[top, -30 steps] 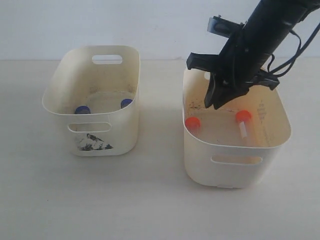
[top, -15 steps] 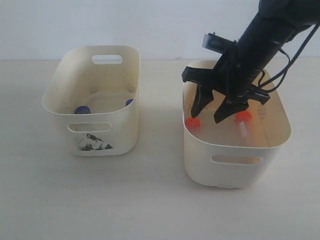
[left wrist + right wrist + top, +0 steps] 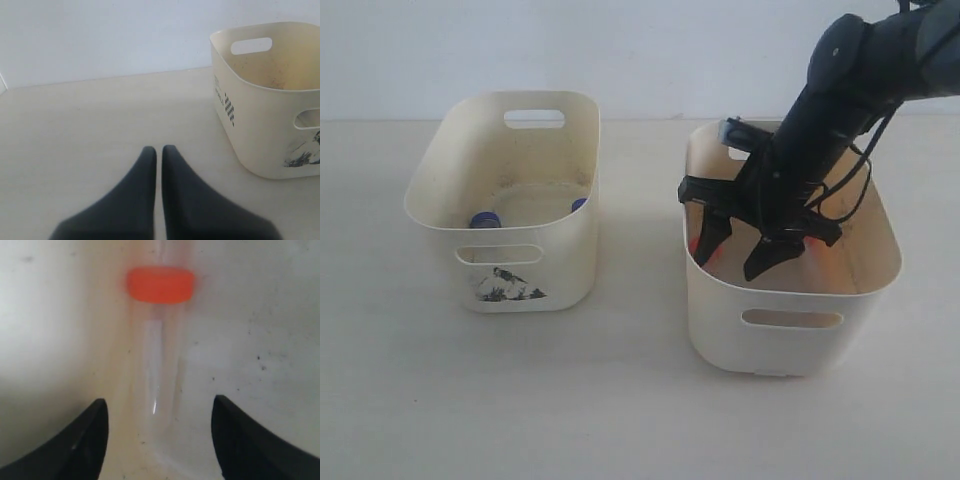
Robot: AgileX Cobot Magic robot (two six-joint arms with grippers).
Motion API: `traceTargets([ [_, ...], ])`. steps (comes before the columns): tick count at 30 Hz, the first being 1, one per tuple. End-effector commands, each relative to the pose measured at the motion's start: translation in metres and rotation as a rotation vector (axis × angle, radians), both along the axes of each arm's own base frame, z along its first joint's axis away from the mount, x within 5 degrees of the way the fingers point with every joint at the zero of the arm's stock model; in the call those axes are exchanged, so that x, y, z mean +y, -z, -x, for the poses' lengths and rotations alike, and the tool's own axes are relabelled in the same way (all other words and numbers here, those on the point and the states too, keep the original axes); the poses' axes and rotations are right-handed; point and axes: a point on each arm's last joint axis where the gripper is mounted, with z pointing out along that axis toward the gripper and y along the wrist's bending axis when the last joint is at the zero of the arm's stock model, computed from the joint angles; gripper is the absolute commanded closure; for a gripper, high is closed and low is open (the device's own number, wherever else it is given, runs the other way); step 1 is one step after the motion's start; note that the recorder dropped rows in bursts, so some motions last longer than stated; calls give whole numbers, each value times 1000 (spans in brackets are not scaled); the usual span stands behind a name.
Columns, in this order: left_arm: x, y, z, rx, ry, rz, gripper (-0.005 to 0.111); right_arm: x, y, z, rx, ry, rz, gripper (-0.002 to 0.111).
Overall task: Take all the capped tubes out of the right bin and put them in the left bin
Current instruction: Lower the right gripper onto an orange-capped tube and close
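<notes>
While an orange-capped tube [image 3: 157, 365] is lying on the floor of the right bin [image 3: 720, 320], the right gripper [image 3: 728, 266] is straddling it, jaws spread wide and empty. Two blue-capped tubes [image 3: 485, 219] are sitting in the left bin [image 3: 570, 270]; nearby, the left gripper [image 3: 159, 152] is hovering, jaws pressed together.

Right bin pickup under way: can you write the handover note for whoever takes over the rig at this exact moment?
Right end effector: open, lowered inside the right bin, jaws either side of an orange-capped tube lying on the bin floor; not gripped yet.
Left end effector: shut, empty, over the table beside the left bin.
Done: two blue-capped tubes lie in the left bin.
Left: close on the orange-capped tube, carry it to the left bin, then check the right bin for more, as the arm hides part of its floor.
</notes>
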Motion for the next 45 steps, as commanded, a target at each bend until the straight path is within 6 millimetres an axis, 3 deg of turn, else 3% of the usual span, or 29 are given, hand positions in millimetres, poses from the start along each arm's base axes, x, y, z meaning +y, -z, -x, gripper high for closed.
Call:
traceTargets([
  [1, 0, -2, 0, -15, -1, 23, 102, 0, 12, -4, 5, 14, 2, 50],
  [11, 0, -2, 0, -15, -1, 23, 102, -1, 38, -6, 55, 19, 24, 50],
  [24, 0, -2, 0, -15, -1, 23, 102, -2, -16, -1, -70, 1, -5, 50],
  [31, 0, -2, 0, -15, -1, 23, 102, -19, -17, 1, -6, 20, -20, 50],
  [36, 0, -2, 0, -15, -1, 23, 102, -13, -15, 1, 5, 36, -40, 50],
  [45, 0, -2, 0, -15, -1, 23, 102, -11, 6, -4, 33, 51, -44, 50],
])
